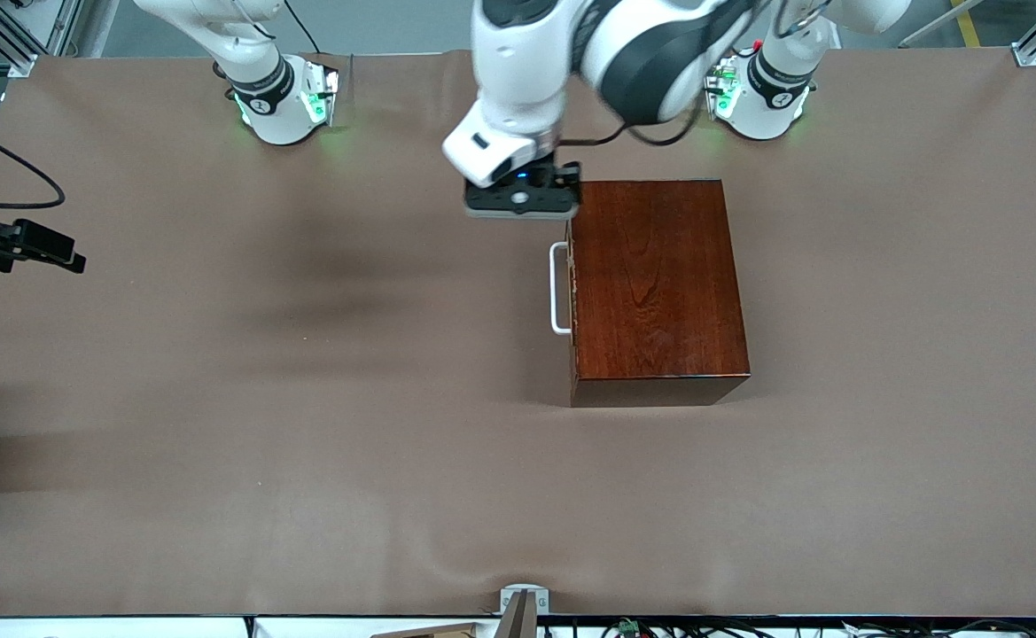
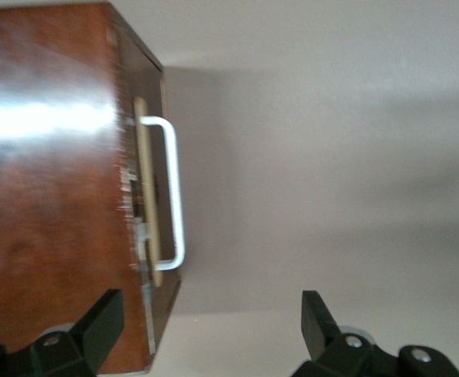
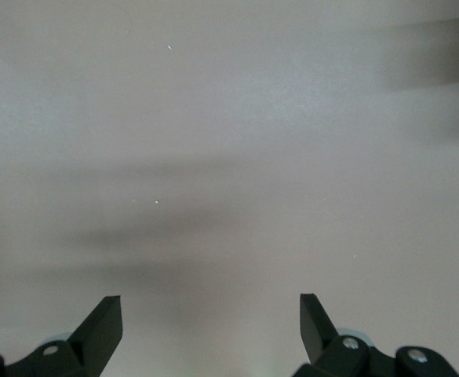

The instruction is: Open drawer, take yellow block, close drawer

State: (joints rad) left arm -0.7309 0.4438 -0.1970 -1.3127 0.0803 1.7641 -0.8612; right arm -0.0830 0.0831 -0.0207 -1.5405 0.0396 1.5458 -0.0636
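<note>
The left arm hides the box's (image 1: 659, 283) farthest corner; the right pincer (image 3: 211, 326) is cut off below its fingertips.

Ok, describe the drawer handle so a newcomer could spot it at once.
Find the dark reddish-brown wooden box on the brown table, near the left arm's base. On its glossy drawer front, which faces the right arm's end of the table, sits a white U-shaped bar handle. It is the only white part on the box; the open left gripper is near it.
</note>
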